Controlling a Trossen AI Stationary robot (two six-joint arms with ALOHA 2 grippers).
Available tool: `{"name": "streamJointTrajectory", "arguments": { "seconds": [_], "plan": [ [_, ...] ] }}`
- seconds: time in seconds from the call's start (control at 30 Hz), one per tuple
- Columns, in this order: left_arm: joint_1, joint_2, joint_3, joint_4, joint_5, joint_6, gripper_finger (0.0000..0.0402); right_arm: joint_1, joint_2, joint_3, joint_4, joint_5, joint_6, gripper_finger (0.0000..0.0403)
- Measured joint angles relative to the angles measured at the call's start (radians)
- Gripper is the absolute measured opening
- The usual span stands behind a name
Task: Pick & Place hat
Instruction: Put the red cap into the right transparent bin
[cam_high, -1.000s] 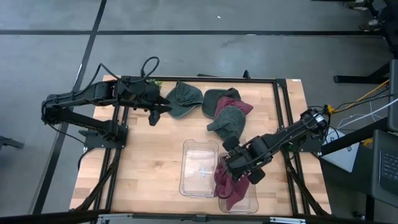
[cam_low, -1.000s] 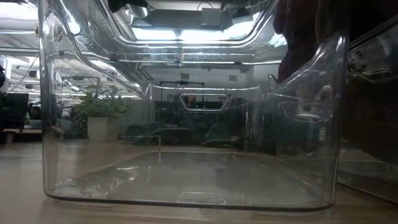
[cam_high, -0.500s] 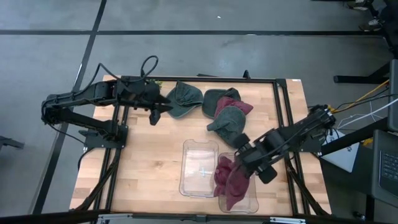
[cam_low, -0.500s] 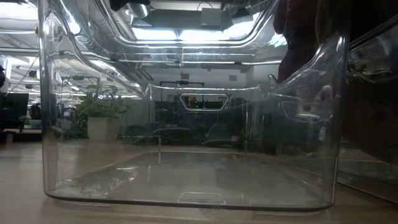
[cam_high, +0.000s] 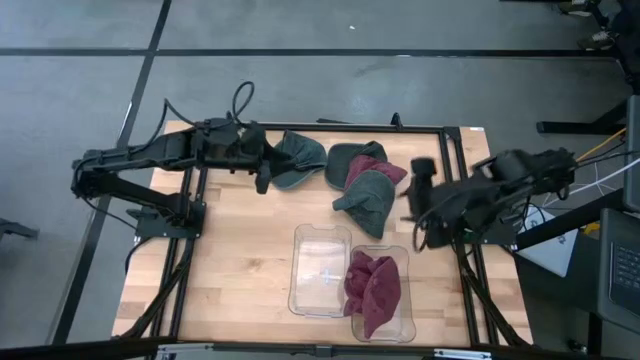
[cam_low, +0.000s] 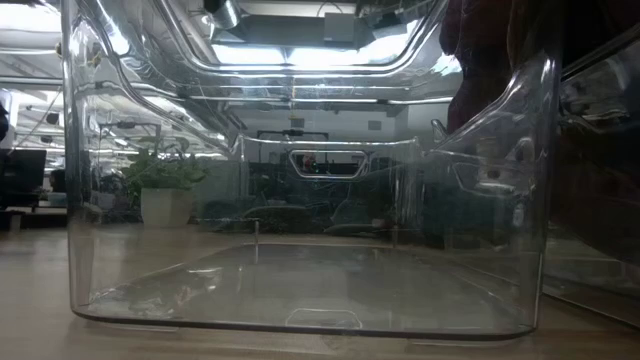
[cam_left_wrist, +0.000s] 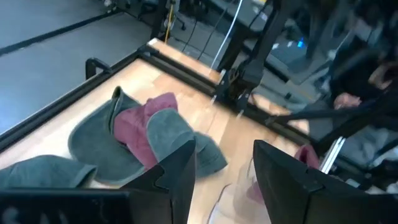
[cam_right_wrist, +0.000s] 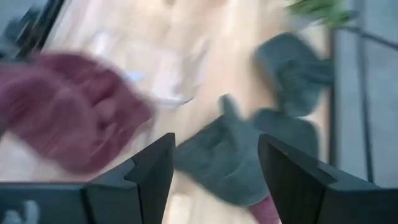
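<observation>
- The wooden table (cam_high: 240, 260) has a black frame around it. No words or labels can be read on anything.
- The left arm reaches along the far edge of the table. The left gripper (cam_high: 262, 182) is above the edge of a green hat (cam_high: 297, 158) near the far edge. Its fingers are spread apart and hold nothing.
- The right arm is over the right edge of the table. The right gripper (cam_high: 421, 178) is up in the air with its fingers wide apart, and it holds nothing.
- Two clear bins sit side by side at the near edge. The left bin (cam_high: 320, 270) has nothing in it.
- The right bin (cam_high: 404, 320) holds a dark red hat (cam_high: 374, 290).
- In the middle of the far side, more hats lie in a pile: two green hats (cam_high: 368, 198) and a dark red one (cam_high: 370, 168) between them.
</observation>
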Motion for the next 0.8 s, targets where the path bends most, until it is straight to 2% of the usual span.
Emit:
{"name": "streamJointTrajectory", "arguments": {
  "seconds": [0.17,0.37,0.47,0.6,0.73,0.8],
  "plan": [
    [0.000,0.061,0.000,-0.003,-0.002,0.057,0.0151,-0.086,-0.071,0.000,0.043,0.046,-0.006,0.0230],
    [0.001,0.140,0.000,0.007,-0.107,0.135,0.0152,-0.219,-0.106,0.000,0.095,0.083,-0.005,0.0230],
    [0.001,0.169,0.000,0.027,-0.098,0.159,0.0154,-0.288,-0.105,0.000,0.168,0.084,-0.015,0.0230],
    [-0.001,0.198,0.000,0.075,0.049,0.322,0.0153,-0.381,-0.085,0.000,0.272,0.054,-0.072,0.0230],
    [0.010,0.187,0.000,0.108,0.337,0.488,0.0146,-0.499,-0.046,0.000,0.352,-0.033,-0.128,0.0230],
    [0.020,0.169,0.000,0.101,0.402,0.548,0.0141,-0.568,-0.017,0.000,0.364,-0.090,-0.137,0.0230]
  ]
}}
